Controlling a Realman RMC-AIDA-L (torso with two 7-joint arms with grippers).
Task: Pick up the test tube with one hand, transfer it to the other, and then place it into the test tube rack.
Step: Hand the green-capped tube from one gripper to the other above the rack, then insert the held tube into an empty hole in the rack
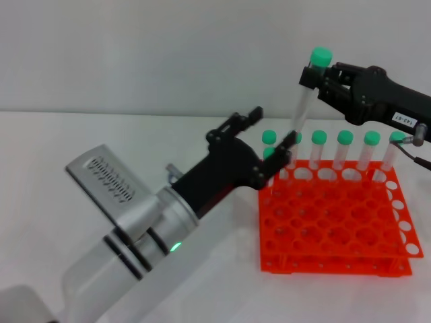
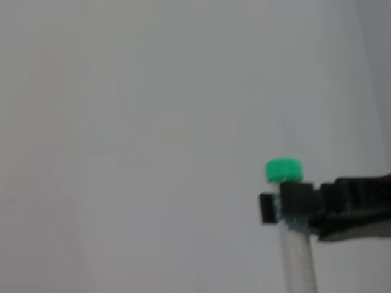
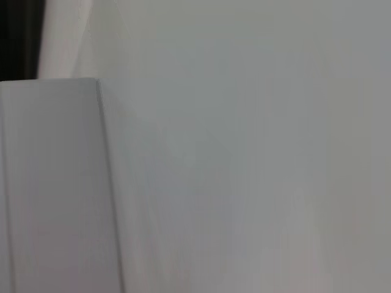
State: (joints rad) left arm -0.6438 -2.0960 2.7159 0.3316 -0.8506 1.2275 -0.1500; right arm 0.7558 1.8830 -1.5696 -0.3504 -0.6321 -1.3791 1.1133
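In the head view my right gripper [image 1: 312, 79] is shut on the test tube [image 1: 300, 111] just below its green cap and holds it tilted above the back left corner of the orange-red rack [image 1: 337, 232]. The tube's lower end hangs near the rack's back row. My left gripper [image 1: 264, 145] is open, just left of the tube's lower part and not closed on it. The left wrist view shows the tube [image 2: 298, 262], its green cap [image 2: 284, 170] and the right gripper's black fingers [image 2: 296, 201] clamped on it. The right wrist view shows only pale surfaces.
Several other green-capped tubes [image 1: 345, 149] stand in the rack's back row. The rack sits on a white table [image 1: 222, 269] in front of a pale wall. The left arm's silver wrist [image 1: 135, 222] reaches across the table's left side.
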